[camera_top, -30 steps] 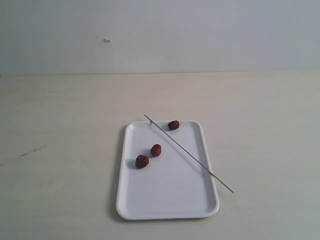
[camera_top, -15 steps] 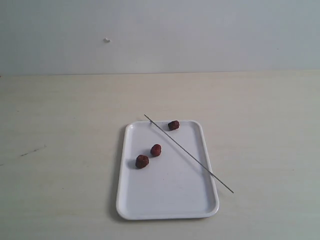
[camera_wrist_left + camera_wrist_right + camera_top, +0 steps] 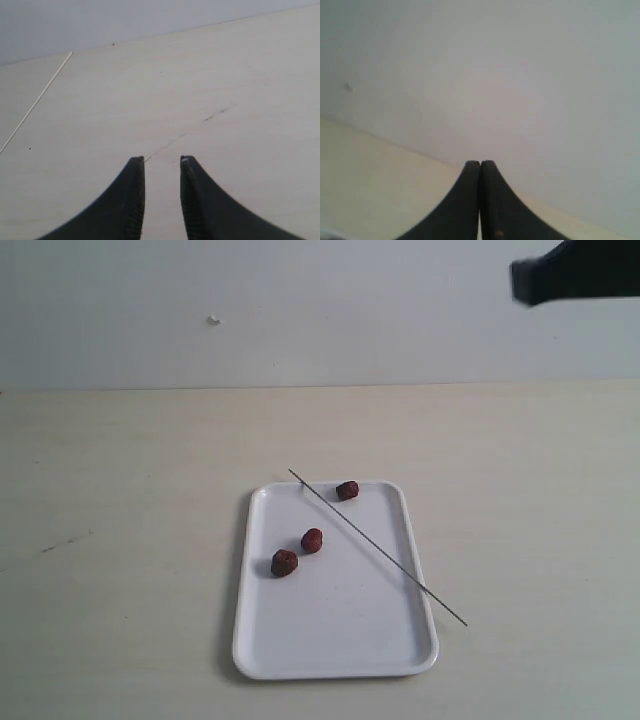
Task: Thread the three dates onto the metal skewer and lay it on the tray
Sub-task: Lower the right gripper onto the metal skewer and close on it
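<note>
The white tray lies on the table, near its front. Three dates rest loose on it: one by the far rim and two side by side left of centre. The metal skewer lies bare, slanting across the tray, both ends overhanging the rim. My left gripper is open over bare table with nothing between its fingers; it does not show in the exterior view. My right gripper is shut and empty, facing the wall. A dark part of the right arm shows high up at the right.
The pale wooden table ends at a grey wall behind. A thin dark scratch marks the table left of the tray; the scratch also runs ahead of the left fingers.
A dark part of the right arm has come into the top right of the exterior view. Tray, dates and skewer have not moved.
</note>
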